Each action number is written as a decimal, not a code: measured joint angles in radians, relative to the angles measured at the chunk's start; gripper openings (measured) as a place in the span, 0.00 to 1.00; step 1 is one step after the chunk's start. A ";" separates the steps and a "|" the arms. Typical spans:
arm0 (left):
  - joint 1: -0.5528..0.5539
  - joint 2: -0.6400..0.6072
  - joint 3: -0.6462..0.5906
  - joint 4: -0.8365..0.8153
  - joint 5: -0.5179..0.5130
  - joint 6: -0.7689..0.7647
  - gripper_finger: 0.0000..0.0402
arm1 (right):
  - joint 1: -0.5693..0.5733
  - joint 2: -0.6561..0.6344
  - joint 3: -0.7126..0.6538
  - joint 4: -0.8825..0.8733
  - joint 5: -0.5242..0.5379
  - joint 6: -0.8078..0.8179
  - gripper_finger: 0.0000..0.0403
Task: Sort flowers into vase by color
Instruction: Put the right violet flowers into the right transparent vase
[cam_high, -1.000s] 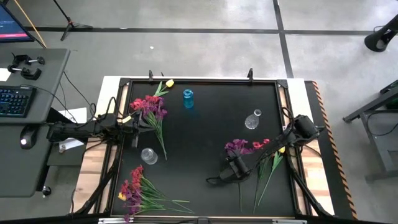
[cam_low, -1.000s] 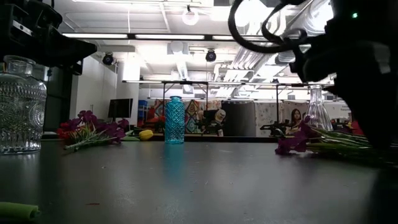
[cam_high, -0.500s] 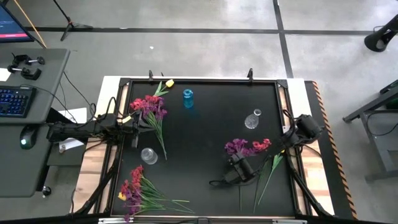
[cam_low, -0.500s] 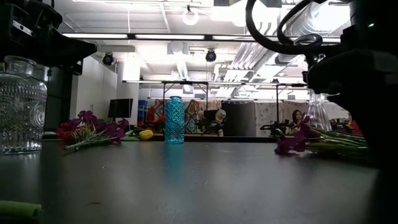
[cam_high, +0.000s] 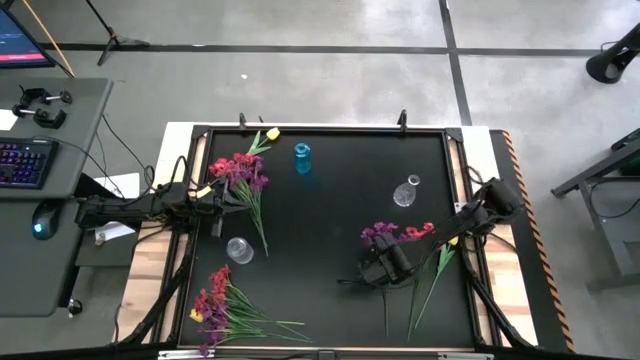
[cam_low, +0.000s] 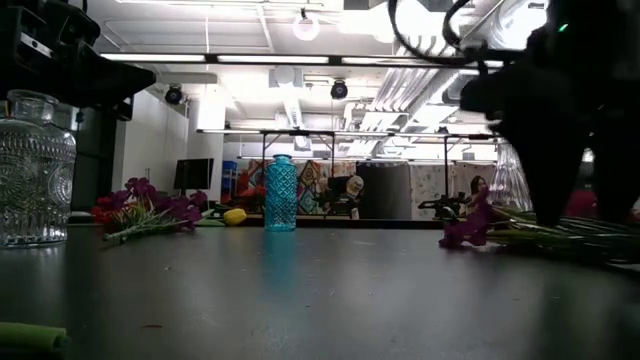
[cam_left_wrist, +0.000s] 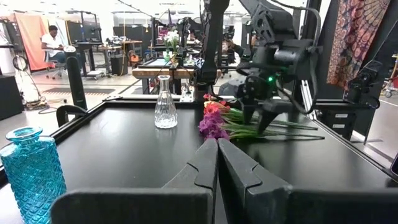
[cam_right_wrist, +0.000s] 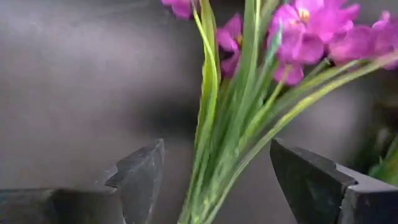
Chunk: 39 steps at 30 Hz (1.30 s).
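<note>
right gripper (cam_high: 383, 268): over the purple-and-red artificial flower bunch with long green stems (cam_high: 400, 237) lying on the black table (cam_high: 330, 210) at its right side, fingers (cam_right_wrist: 140, 177) spread wide astride the stems, nothing gripped | left gripper (cam_left_wrist: 217, 146): at the table's left edge, fingers pressed together, empty | clear glass vase (cam_high: 406, 192): just beyond the bunch

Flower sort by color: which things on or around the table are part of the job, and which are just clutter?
Job:
- flower bunch under the open right pincer
- flower bunch by the left arm
- flower bunch at the near left corner
- yellow bud
- blue vase
- clear bottle vase
- clear jar

Lying about:
- keyboard
- mouse
- shut left pincer, waiting
</note>
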 joint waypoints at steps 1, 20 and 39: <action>0.000 0.000 0.000 0.000 0.000 0.000 0.00 | 0.001 -0.002 0.000 -0.006 -0.002 0.000 0.70; 0.000 0.000 0.000 0.000 0.000 0.000 0.00 | 0.003 -0.005 -0.146 0.221 -0.078 0.106 0.70; 0.000 0.000 0.000 0.000 0.000 0.000 0.00 | -0.013 -0.042 -0.124 0.183 -0.001 -0.033 0.05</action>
